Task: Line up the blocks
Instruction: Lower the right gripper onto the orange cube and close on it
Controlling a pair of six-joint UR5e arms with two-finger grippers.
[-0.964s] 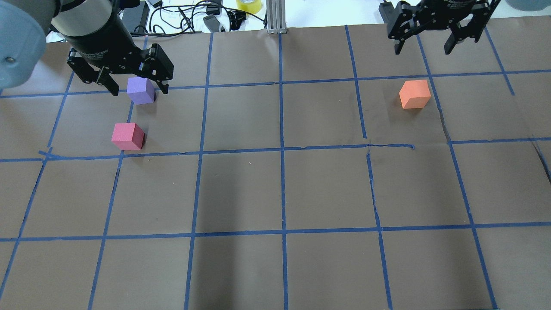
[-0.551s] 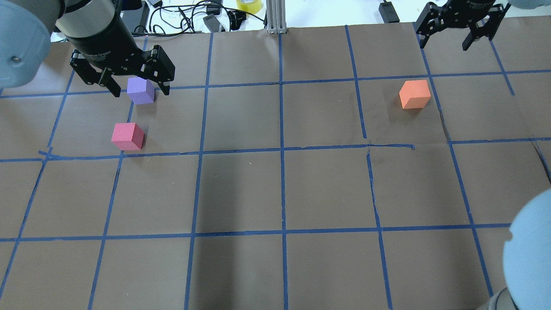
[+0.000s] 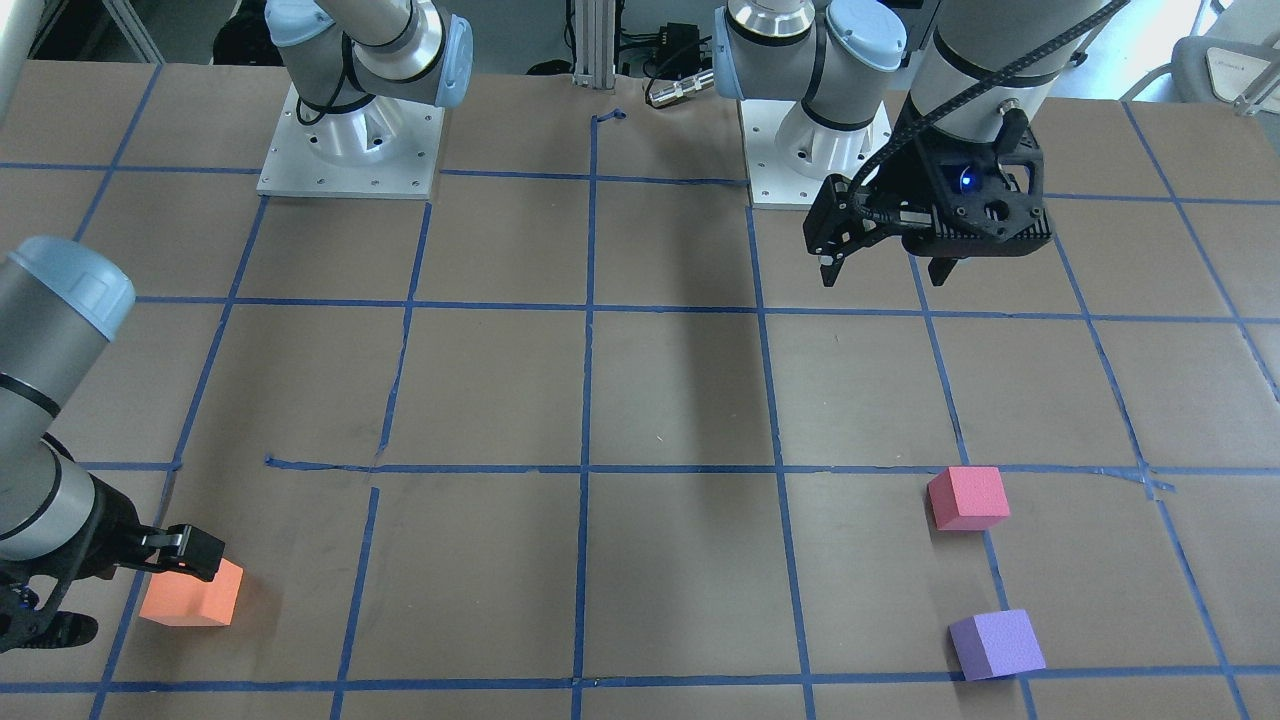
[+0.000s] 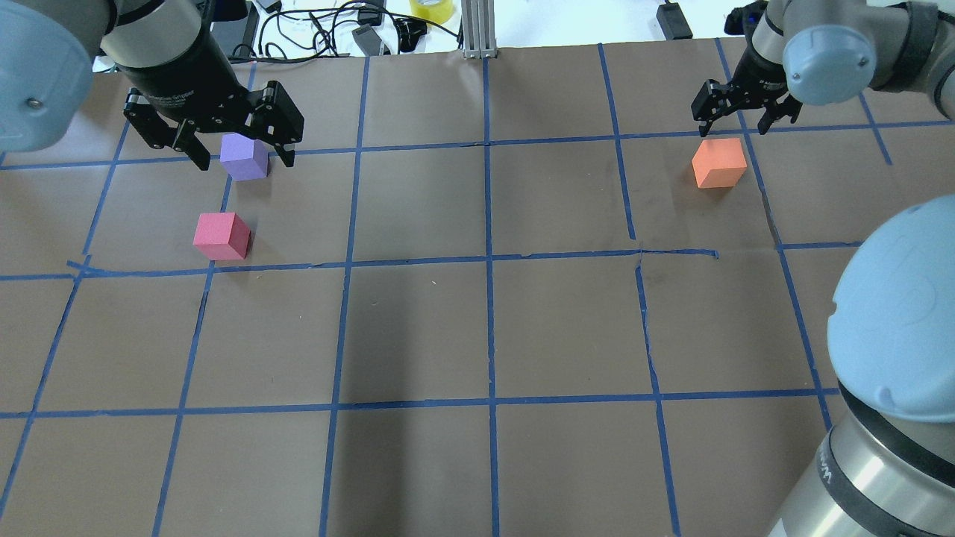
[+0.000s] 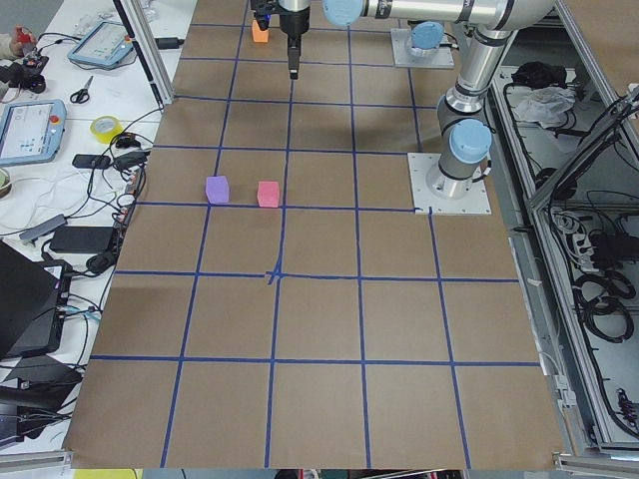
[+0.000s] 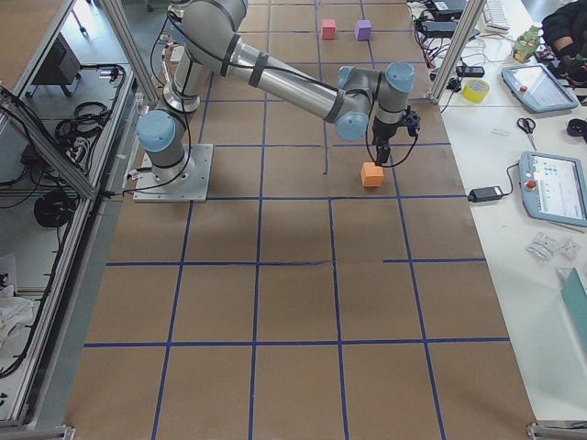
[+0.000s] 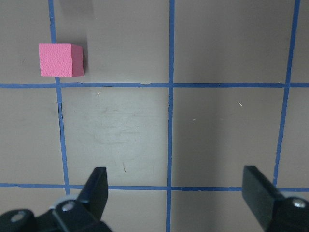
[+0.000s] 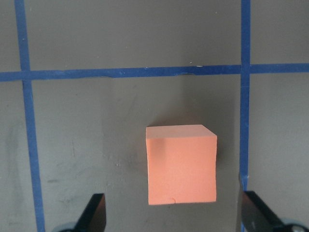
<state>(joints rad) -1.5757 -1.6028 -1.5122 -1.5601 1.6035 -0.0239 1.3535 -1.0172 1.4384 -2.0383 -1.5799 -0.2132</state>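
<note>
The orange block sits on the brown table at the far right. My right gripper is open and hangs just above its far side. In the right wrist view the orange block lies between the two fingers, just ahead of the fingertips. The purple block and the pinkish-red block sit close together at the far left. My left gripper is open and empty. The front-facing view shows my left gripper raised high, well back from both blocks. Its wrist view shows only the pinkish-red block.
Blue tape lines grid the table. Cables, a yellow tape roll and an aluminium post lie along the far edge. My right arm's elbow looms over the near right corner. The arm bases stand at the robot's side.
My right gripper has come in from the far edge and dropped to just above the orange block, and its elbow has swung into view. The left gripper has barely moved.
</note>
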